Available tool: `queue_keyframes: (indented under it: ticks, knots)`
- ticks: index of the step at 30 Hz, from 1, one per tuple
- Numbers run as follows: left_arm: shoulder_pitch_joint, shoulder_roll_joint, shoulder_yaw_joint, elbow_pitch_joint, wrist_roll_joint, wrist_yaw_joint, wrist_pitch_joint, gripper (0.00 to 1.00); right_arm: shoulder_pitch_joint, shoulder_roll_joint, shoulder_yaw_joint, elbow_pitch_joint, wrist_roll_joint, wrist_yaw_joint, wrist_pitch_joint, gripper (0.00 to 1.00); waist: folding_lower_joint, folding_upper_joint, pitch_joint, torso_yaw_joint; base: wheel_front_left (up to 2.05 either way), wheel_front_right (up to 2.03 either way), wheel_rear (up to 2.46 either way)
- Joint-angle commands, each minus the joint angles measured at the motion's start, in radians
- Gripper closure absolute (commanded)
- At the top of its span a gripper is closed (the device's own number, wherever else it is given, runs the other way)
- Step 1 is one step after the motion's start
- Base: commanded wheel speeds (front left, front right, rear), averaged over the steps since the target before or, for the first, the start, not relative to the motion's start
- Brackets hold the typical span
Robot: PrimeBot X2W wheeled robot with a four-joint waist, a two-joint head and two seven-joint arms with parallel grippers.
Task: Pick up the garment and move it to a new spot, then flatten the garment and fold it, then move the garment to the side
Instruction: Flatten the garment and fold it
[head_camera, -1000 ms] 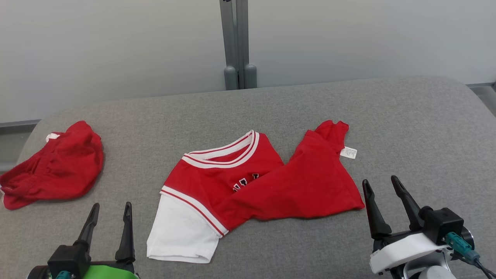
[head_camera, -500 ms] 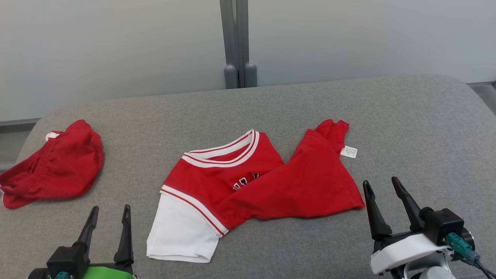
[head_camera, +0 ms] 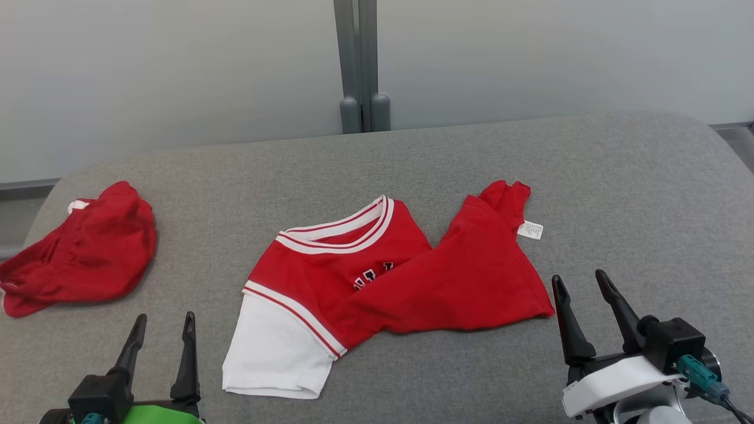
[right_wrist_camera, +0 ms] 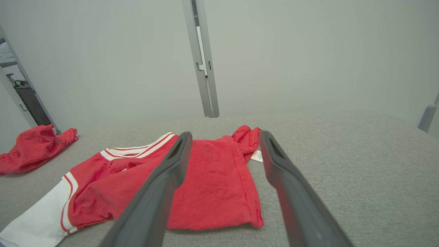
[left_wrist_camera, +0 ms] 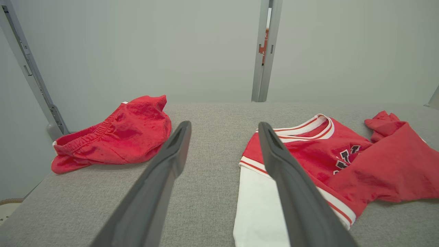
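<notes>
A red jersey garment [head_camera: 412, 277] with a white-trimmed collar and one white sleeve lies rumpled in the middle of the grey padded table [head_camera: 618, 188], its right half folded over the black lettering. A white label [head_camera: 530, 230] sticks out at its right. My left gripper [head_camera: 165, 318] is open at the near left, just left of the white sleeve and touching nothing. My right gripper [head_camera: 577, 275] is open beside the garment's right hem corner, apart from it. In the wrist views the garment [left_wrist_camera: 319, 151] [right_wrist_camera: 216, 178] lies beyond the open left gripper [left_wrist_camera: 224, 124] and open right gripper [right_wrist_camera: 225, 134].
A second red piece, shorts [head_camera: 88, 253] with an elastic waist, lies bunched at the table's far left edge, also seen as shorts [left_wrist_camera: 127, 137] [right_wrist_camera: 31, 151] from both wrists. A grey post [head_camera: 360, 65] and pale wall panels stand behind the table. Bare grey surface lies right and behind the garment.
My left gripper has drawn back slightly toward the near edge. The garment, the shorts and my right gripper have stayed where they were.
</notes>
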Motion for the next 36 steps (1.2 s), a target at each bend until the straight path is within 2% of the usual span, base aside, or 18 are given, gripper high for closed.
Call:
queue_keyframes:
  ticks: [1,17,23,31,36]
  knots:
    - [-0.006,0.005,0.004,0.004,0.012,-0.004,-0.003,0.00,0.012,0.000,-0.002,0.002,-0.004,-0.002,-0.003,0.00,0.0000,-0.0001,-0.001,-0.001,0.00,0.00,0.00]
    - [-0.006,0.001,0.006,0.014,0.009,-0.004,-0.003,0.00,0.009,-0.003,-0.005,0.010,0.001,-0.001,-0.003,0.00,0.0000,-0.0001,0.003,0.000,0.00,0.00,0.00]
    - [-0.011,-0.001,-0.022,0.053,0.008,-0.004,-0.002,0.00,-0.011,-0.014,-0.018,0.048,0.000,-0.001,-0.003,0.00,0.0000,-0.0001,0.014,0.000,0.00,0.00,0.00]
    - [-0.039,0.017,-0.096,0.186,-0.011,-0.005,-0.002,0.00,-0.093,-0.045,-0.014,0.213,0.004,-0.001,-0.003,0.00,0.0000,-0.0001,0.054,-0.001,0.00,0.00,0.00]
    - [-0.080,0.021,-0.142,0.283,-0.042,-0.005,-0.002,0.00,-0.171,-0.044,-0.014,0.326,0.003,-0.001,-0.003,0.00,0.0000,-0.0001,0.100,0.003,0.00,0.00,0.00]
